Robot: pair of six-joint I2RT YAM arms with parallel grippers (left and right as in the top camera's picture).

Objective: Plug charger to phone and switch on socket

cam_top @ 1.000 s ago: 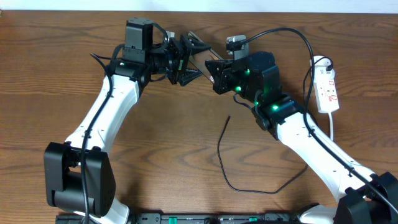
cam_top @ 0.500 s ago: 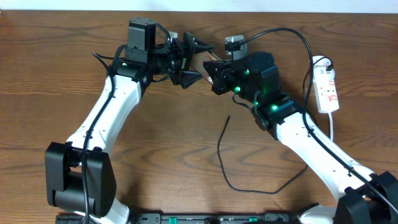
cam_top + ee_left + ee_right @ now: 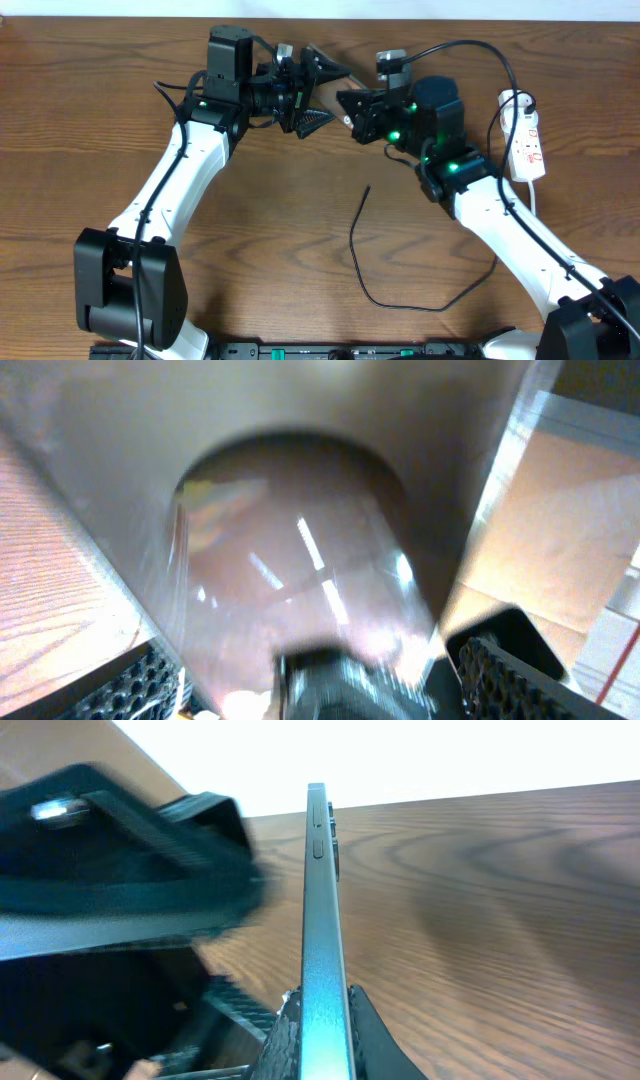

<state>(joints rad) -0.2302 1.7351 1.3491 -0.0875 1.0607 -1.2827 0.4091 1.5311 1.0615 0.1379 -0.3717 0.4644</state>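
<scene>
Compared with a second ago, the left gripper (image 3: 330,93) has spread its black jaws wide apart and grips nothing, where before they stood closer in around the phone. The right arm has shifted slightly toward the far edge of the brown wood-grain table (image 3: 250,220), and it has also drifted to its own right. The flat dark brown-black rectangular phone (image 3: 318,900) sits between the two arms near the far edge of the table, clamped by the tightly closed right gripper (image 3: 322,1035). It stands on its thin edge toward the right wrist camera, with two small side buttons showing. One black left finger (image 3: 150,890) lies just beside the phone's face, and whether it touches cannot be told. The long thin black charger cable (image 3: 356,240) lies on the table where it lay before, well apart from the phone. Its small plug tip (image 3: 367,188) is free and points toward the arms, and its length curves down and round toward the right arm. The small white oblong socket strip (image 3: 527,135) has not moved from the right edge of the table, its white lead trailing beside it. Its red marks are too small to read. In the left wrist view the phone's face fills the picture, blurred and glossy, and no lettering on it can be read.
</scene>
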